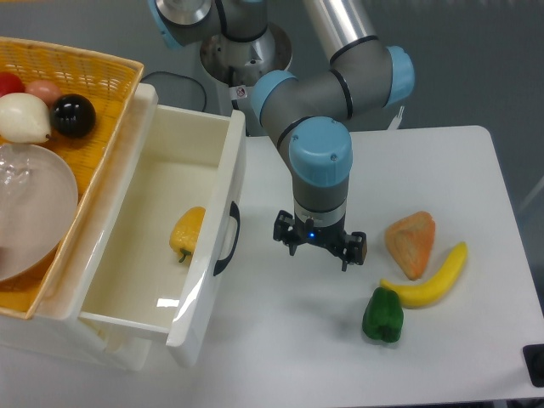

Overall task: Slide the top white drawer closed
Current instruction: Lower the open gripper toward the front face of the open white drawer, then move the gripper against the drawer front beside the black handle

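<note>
- Starting nearest the camera, a green bell pepper [383,315] lies on the white table [476,170], just below a yellow banana [429,284] whose left end nearly touches it.
- Beside the banana, toward the back, an orange wedge-shaped item [411,242] rests on the table, close to the banana's upper end.
- The top white drawer [195,255] stands pulled far out at the left; its glossy front panel with a curved black handle [228,239] faces the table's middle.
- Inside the drawer a yellow pepper [186,232] lies near the front panel, on the drawer floor.
- The gripper [320,247] hangs above the table between the drawer front and the orange wedge, pointing down, apart from the handle and touching nothing visible.
- Its two fingers are spread with an empty gap between them, grasping nothing.
- The arm's blue-capped wrist [320,151] rises directly over the gripper, and the grey links lead back to the base behind the table.
- Farther left, a woven yellow basket [85,68] sits on the cabinet top, holding a pale pink plate, a black ball [73,115], a white rounded item [24,118] and a red item [9,82] at the edge.
</note>
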{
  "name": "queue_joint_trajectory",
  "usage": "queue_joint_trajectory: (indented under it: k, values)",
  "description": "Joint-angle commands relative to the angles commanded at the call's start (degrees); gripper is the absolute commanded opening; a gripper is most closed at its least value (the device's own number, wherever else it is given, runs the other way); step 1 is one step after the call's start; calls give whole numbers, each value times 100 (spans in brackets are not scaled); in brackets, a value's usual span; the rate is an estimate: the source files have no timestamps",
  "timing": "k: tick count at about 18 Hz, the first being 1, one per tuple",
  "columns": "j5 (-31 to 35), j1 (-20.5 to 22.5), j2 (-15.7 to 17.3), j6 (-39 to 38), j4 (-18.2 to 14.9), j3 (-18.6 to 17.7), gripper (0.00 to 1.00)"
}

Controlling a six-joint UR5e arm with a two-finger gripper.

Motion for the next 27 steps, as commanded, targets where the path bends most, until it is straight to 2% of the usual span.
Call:
queue_joint_trajectory:
  k: [4, 11, 27]
  values:
    - [-161, -8, -18, -396, -44, 0, 100]
    - [-187, -228, -27, -414, -44, -35, 100]
    - [-310, -280, -27, -485, -70, -44, 100]
